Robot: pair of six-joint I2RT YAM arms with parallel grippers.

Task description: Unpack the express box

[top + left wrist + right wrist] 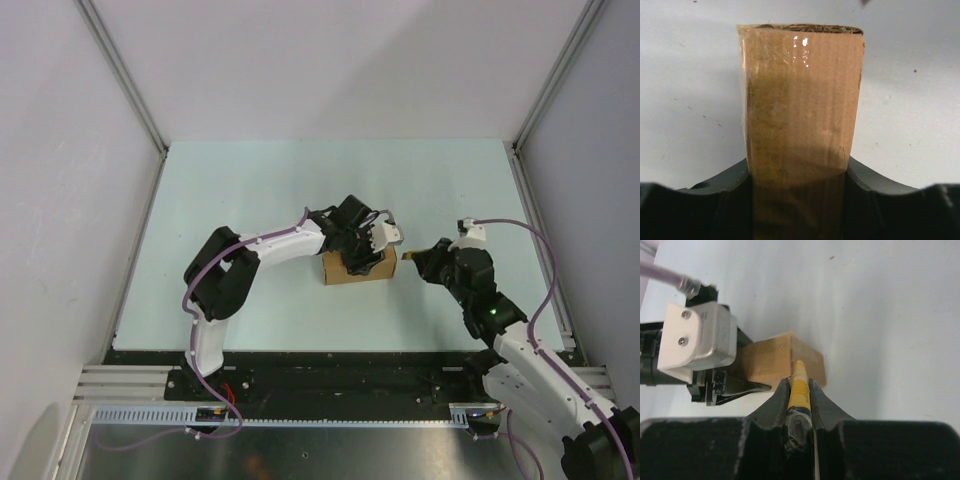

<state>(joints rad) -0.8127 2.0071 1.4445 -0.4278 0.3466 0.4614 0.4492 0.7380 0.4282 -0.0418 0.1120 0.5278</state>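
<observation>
Left pincer (797, 200) clamps the express box (800, 100), right pincer (799, 395) grips the knife (799, 376) at its right end; tape (790, 60) looks uncut, nothing's out yet.

The express box (801, 130) is matt ribbed cardboard under glossy clear tape (801, 44); the utility knife (799, 388) looks smooth yellow plastic.

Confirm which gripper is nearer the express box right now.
Left. The left gripper is clamped on the express box; the right gripper, shut on the utility knife, sits just off the box's right end, knife tip pointing at it.
</observation>
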